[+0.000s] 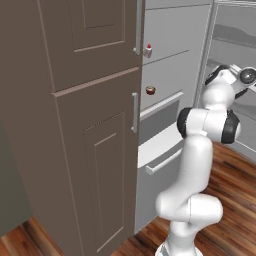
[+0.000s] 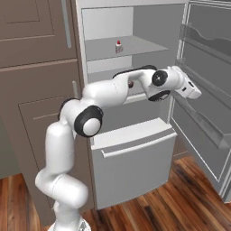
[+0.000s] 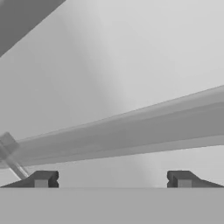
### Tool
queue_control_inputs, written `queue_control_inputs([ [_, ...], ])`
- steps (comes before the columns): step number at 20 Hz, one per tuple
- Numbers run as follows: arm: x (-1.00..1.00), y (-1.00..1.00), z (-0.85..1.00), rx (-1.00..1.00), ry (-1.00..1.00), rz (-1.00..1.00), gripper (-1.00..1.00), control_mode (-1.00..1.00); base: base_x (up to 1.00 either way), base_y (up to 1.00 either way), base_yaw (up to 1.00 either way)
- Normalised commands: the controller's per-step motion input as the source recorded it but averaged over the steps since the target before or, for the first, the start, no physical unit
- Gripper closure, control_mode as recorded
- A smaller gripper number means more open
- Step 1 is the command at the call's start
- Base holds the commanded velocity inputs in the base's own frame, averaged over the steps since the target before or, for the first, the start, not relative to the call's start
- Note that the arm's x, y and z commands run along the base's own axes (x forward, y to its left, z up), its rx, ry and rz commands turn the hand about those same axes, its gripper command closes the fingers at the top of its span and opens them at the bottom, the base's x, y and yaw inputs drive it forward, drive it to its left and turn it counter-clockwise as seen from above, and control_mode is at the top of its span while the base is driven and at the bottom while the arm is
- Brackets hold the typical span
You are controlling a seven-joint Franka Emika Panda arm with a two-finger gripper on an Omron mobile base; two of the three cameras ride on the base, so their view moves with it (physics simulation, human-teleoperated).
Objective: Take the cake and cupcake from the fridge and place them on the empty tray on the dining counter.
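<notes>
- Tall silver-grey fridge (image 2: 135, 167) stands open in the centre of the right base view, its door (image 2: 205, 90) swung out to the right edge of the frame, with pale grey shelves inside and a lower drawer shut beneath them.
- Tiny white wedge of cake with a red cherry on top (image 2: 118, 46) sits on the upper inner shelf, upper centre of the right base view; in the left base view it shows just past the edge of the brown cabinet, upper centre (image 1: 148, 50).
- Tiny round brown cupcake with a paler top (image 1: 150, 90) sits on the shelf below the cake, centre of the left base view. In the right base view the arm crosses in front of that shelf.
- Brown wood cabinet with panelled doors (image 1: 75, 125) fills the left of the left base view, beside the fridge.
- White arm reaches from the lower left of the right base view, its wrist turned toward the open door at centre right.
- Pincer (image 3: 112, 179): in the hand view both dark finger tips stand far apart at the bottom of the frame, open, nothing between them, facing pale grey fridge surfaces and a slanting grey ledge.
- Cake and cupcake both lie apart from the pincer.
- Floor is reddish-brown wood planks (image 2: 180, 203), bottom of both base views.
</notes>
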Motion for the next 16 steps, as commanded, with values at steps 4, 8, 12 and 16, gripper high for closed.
queue_control_inputs([
  [4, 0.95, -0.08, -0.19, 0.00, -0.01, 0.14, -1.00, -1.00, 0.00, 0.00, 0.00],
  [8, 0.63, -0.26, -0.03, 0.00, -0.04, 0.18, -1.00, -1.00, 0.00, 0.00, 0.00],
  [12, 0.04, -0.30, 0.08, 0.00, -0.07, 0.14, -1.00, -1.00, 0.00, 0.00, 0.00],
  [16, -0.07, -0.18, 0.17, 0.00, -0.11, 0.10, -1.00, -1.00, 0.00, 0.00, 0.00],
])
